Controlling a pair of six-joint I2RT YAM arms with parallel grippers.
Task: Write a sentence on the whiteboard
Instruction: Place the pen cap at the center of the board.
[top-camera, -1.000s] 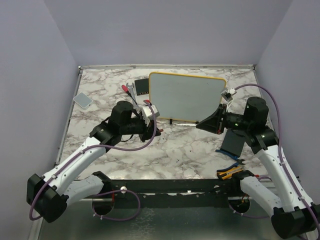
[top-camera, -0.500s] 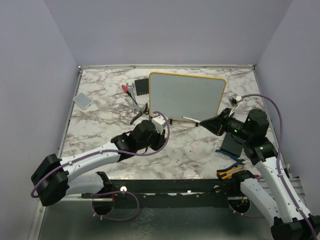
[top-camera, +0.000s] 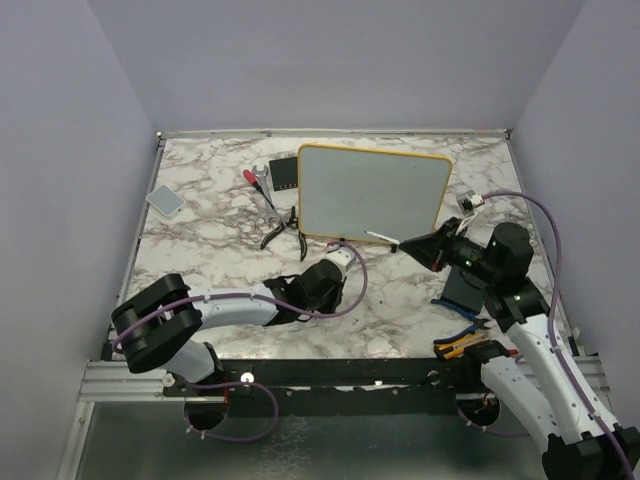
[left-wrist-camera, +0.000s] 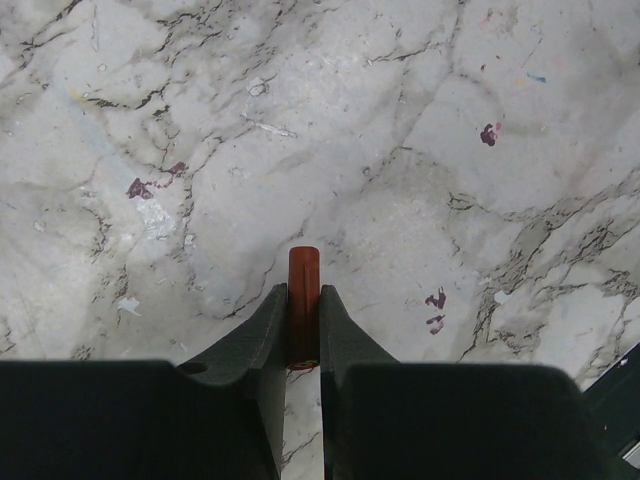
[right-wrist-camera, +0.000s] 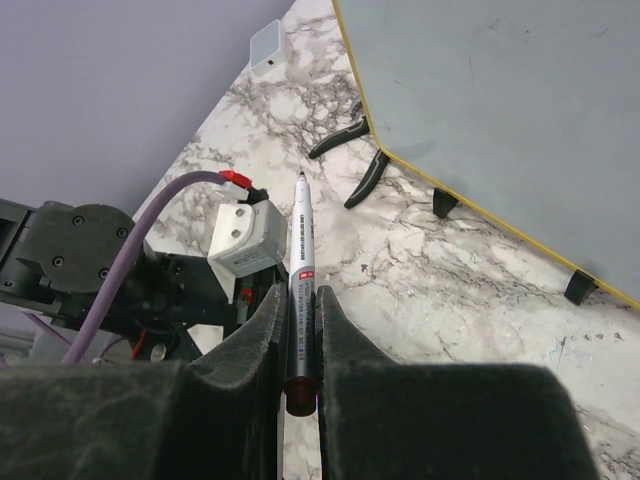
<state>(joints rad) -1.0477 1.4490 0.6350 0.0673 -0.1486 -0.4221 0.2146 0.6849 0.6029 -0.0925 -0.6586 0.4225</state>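
left arm has folded down and swept from the whiteboard's lower left corner, where it stood a second ago, to the marble below the board's bottom edge in the centre of the top view. the left gripper (left-wrist-camera: 303, 292) is clenched on a small red-brown cap (left-wrist-camera: 303, 285), pointing down at the bare table (left-wrist-camera: 450, 150) in its own view. the right arm has shifted only a little, dropping slightly at the right of the top view. the right gripper (right-wrist-camera: 300, 295) is clamped on the marker (right-wrist-camera: 302, 240), whose bare tip aims up the frame, towards the board's lower left corner.

the whiteboard (top-camera: 372, 195) stands propped on its black feet at the upper centre of the top view, in the same place as before, and no writing shows on it. the pliers (top-camera: 280, 232) lie just left of its lower corner, now uncovered by the left arm.

with cap and pen apart and the left arm out of the way, uncapping looks finished. writing has not begun, and the tip is still off the board.
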